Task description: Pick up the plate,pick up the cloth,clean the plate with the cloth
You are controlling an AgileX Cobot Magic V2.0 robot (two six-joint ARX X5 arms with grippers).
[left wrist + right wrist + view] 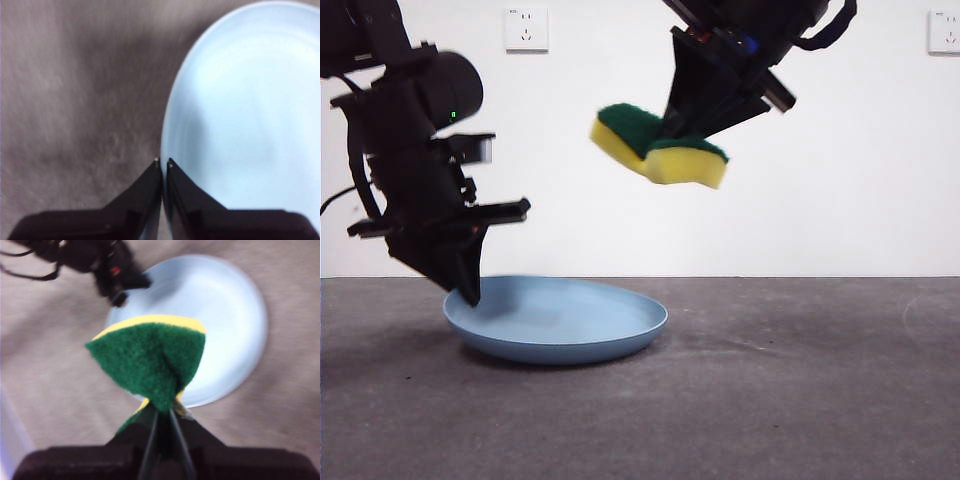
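Note:
The light-blue plate (560, 318) rests on the grey table, its left rim slightly higher than its right. My left gripper (470, 288) is shut on that left rim; the left wrist view shows the jaws (163, 162) pinched on the edge of the plate (245, 115). My right gripper (685, 128) is in the air above and right of the plate's middle, shut on the cloth (660, 150), a yellow sponge with a green top that bends where it is squeezed. In the right wrist view the cloth (150, 357) sits at the gripper (162, 412), above the plate (225, 325).
The dark grey table (800, 400) stretches to the right of the plate. A white wall behind carries two sockets (526, 28) (944, 30). The left arm (100, 265) reaches over the plate's rim in the right wrist view.

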